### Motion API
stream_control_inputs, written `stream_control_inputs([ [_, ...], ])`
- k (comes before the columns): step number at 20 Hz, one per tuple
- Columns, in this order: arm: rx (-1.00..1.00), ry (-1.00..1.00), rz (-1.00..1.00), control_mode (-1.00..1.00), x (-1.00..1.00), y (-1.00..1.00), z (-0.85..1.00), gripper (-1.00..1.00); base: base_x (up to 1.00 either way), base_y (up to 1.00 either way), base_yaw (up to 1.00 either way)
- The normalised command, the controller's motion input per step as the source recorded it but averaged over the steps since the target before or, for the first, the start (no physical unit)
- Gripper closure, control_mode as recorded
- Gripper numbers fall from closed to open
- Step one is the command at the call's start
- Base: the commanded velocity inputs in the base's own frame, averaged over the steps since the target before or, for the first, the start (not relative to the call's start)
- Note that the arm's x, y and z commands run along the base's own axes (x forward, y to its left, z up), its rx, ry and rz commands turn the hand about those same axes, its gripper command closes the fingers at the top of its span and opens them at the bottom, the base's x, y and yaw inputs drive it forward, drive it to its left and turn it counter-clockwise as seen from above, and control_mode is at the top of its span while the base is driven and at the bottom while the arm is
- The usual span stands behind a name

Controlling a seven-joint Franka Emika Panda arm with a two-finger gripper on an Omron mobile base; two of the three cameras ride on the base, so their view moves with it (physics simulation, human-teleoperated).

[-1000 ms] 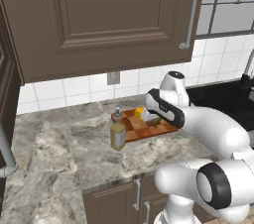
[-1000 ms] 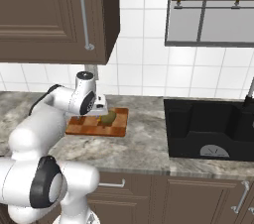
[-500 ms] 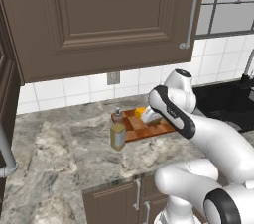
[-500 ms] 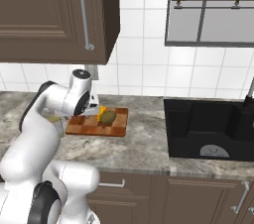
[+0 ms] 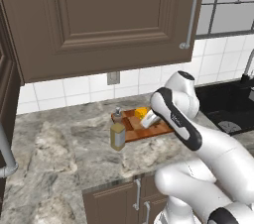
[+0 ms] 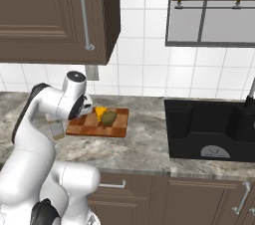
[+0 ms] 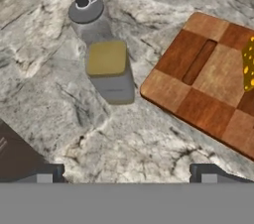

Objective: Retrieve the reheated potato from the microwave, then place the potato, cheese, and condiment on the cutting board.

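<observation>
Left base view: arm has swung left since a second ago; condiment (image 5: 117, 132) stands on counter (image 5: 59, 153) at centre, just off cutting board (image 5: 140, 124).

Right base view: potato (image 6: 109, 117) and cheese (image 6: 101, 113) now uncovered on board, centre-left.

Hand view: claw (image 7: 127, 172) empty, tips wide apart, above bottle at upper left. Likely condiment pickup next.

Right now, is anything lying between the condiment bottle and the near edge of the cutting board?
No. In the hand view only bare marble counter separates the condiment bottle from the cutting board; they stand apart, not touching.
</observation>
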Motion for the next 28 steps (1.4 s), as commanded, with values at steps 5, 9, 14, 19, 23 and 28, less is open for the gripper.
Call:
stream_control_inputs([
  [5, 0.03, -0.05, -0.01, -1.0, 0.0, 0.31, 0.01, -1.0, 0.0, 0.0, 0.0],
  [9, 0.06, -0.02, -0.04, -1.0, 0.0, 0.32, 0.06, -1.0, 0.0, 0.0, 0.0],
  [14, 0.01, -0.03, -0.02, -1.0, -0.02, 0.28, 0.07, -1.0, 0.0, 0.0, 0.0],
  [19, 0.0, -0.01, -0.01, -1.0, 0.0, 0.21, 0.08, -1.0, 0.0, 0.0, 0.0],
  [23, 0.0, 0.0, -0.01, -1.0, 0.0, 0.14, 0.03, -1.0, 0.0, 0.0, 0.0],
  [28, 0.0, -0.01, 0.0, -1.0, 0.0, 0.11, 0.0, -1.0, 0.0, 0.0, 0.0],
])
